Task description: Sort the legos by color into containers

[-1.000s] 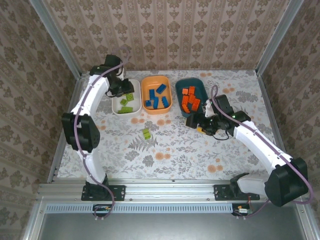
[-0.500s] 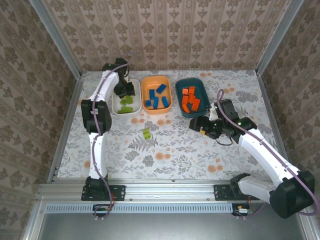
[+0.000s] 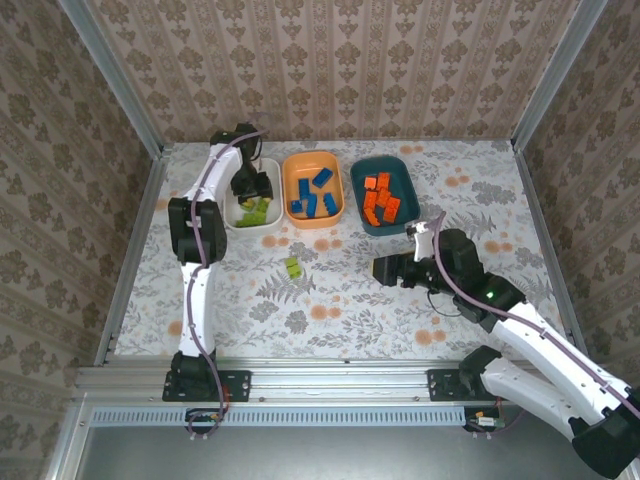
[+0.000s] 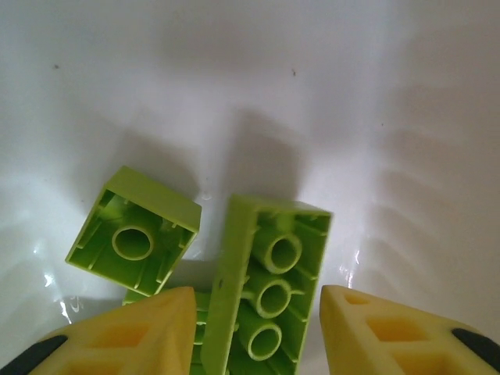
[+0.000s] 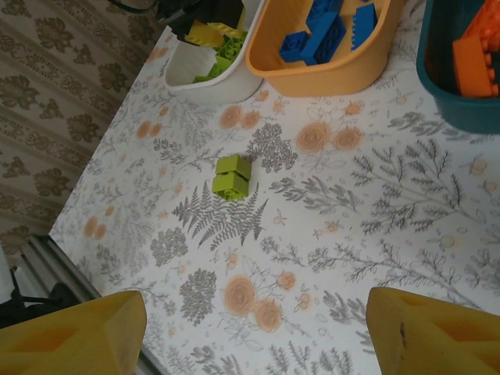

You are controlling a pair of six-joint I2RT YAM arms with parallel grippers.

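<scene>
Lime legos (image 4: pixel 269 289) in white bowl (image 4: pixel 312 94) under partly open left tool (image 4: pixel 258 308)

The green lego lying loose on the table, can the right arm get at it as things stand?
Probably yes: the green lego lies alone on the bare table, and the right gripper hangs open just right of it, nothing between.

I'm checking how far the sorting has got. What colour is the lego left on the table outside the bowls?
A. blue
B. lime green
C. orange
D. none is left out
B: the lime green lego lies on the flowered table, nearer the arms' bases than the orange bowl and outside all the bowls.
</scene>
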